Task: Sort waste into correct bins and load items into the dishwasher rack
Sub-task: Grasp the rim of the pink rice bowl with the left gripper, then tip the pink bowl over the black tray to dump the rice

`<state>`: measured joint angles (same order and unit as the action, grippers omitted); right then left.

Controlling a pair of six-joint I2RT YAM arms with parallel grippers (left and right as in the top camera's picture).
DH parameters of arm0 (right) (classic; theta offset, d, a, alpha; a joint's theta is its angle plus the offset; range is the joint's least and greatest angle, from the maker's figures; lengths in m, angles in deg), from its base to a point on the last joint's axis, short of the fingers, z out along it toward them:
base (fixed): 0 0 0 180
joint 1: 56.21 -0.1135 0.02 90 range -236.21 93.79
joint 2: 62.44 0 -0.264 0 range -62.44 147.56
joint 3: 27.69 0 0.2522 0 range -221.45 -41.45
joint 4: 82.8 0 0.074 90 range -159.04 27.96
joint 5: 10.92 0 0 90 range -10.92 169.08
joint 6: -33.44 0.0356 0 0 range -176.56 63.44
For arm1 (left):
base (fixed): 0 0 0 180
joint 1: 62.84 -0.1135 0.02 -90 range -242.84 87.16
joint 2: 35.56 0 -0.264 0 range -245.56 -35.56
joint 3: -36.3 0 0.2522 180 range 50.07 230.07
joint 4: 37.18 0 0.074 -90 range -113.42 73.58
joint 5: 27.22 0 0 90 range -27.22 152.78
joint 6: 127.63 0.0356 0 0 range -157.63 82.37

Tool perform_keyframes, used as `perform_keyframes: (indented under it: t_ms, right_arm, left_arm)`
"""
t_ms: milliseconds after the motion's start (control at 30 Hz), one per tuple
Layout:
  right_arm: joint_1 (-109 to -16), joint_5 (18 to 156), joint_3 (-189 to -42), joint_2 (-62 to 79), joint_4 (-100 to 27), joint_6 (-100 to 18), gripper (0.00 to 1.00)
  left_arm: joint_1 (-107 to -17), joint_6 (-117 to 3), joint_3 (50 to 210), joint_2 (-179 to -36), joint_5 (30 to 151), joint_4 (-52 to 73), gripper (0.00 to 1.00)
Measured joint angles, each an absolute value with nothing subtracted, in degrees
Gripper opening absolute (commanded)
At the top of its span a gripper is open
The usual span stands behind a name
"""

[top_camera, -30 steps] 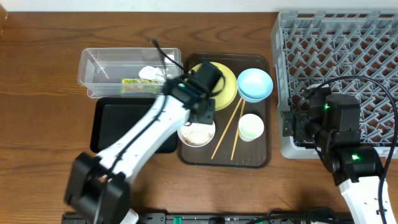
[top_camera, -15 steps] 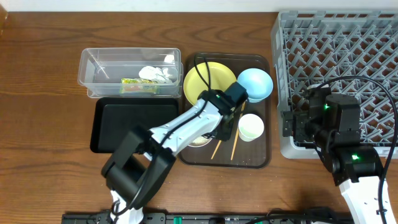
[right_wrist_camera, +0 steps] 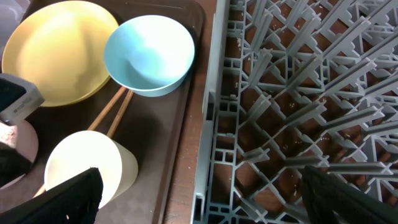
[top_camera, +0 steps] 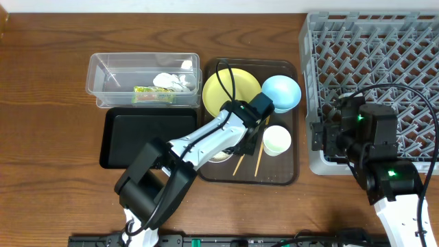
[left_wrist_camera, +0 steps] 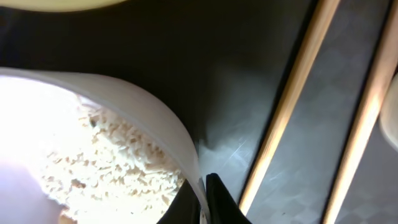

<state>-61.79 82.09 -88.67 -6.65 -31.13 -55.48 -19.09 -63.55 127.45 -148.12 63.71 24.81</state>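
Left pincer (left_wrist_camera: 202,208) is down at the right edge of the white bowl (left_wrist_camera: 124,106), one dark finger on each side of the wall, pinching the rim. The bowl holds rice scraps (left_wrist_camera: 124,155). It sits on the brown tray (top_camera: 285,175), mostly hidden under the left arm in the overhead view.

Two chopsticks (left_wrist_camera: 292,93) lie side by side on the tray just right of the bowl. White cup (top_camera: 276,139) stands right of the chopsticks. Yellow plate (top_camera: 223,89) and blue bowl (top_camera: 282,92) sit at the tray's far end, close together.

Clear tub (top_camera: 103,72) left of the tray holds the green-yellow wrapper (top_camera: 154,95) and paper scraps (top_camera: 171,81). Black tray (top_camera: 137,130) is just in front of the tub.

Right pincer (right_wrist_camera: 200,180) is spread wide, holding nothing, above the left rim of the grey rack (top_camera: 370,41) at the right of the table (top_camera: 41,103)
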Motion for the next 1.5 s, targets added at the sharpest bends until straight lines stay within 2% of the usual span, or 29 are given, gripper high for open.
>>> perform_keyframes:
  t_ms: [367,633,767,1067,1500]
  right_arm:
    - [-61.79,82.09,-88.67,-6.65,-31.13,-55.45,0.99]
    - [-61.79,82.09,-88.67,-6.65,-31.13,-55.48,0.99]
    - [-61.79,82.09,-88.67,-6.65,-31.11,-55.48,0.99]
    - [-61.79,82.09,-88.67,-6.65,-31.11,-55.48,0.99]
    - [-61.79,82.09,-88.67,-6.65,-31.09,-55.48,0.99]
  left_arm:
    - [-19.79,-62.71,127.73,-140.01,64.15,28.88,0.06]
    - [-29.91,-59.98,127.78,-128.60,65.64,32.50,0.06]
    - [-38.48,-55.55,127.78,-127.70,73.31,33.18,0.06]
    - [-57.82,-41.12,122.49,-127.88,99.30,32.35,0.06]
    - [-78.92,-27.61,109.83,-133.54,131.91,32.92,0.06]
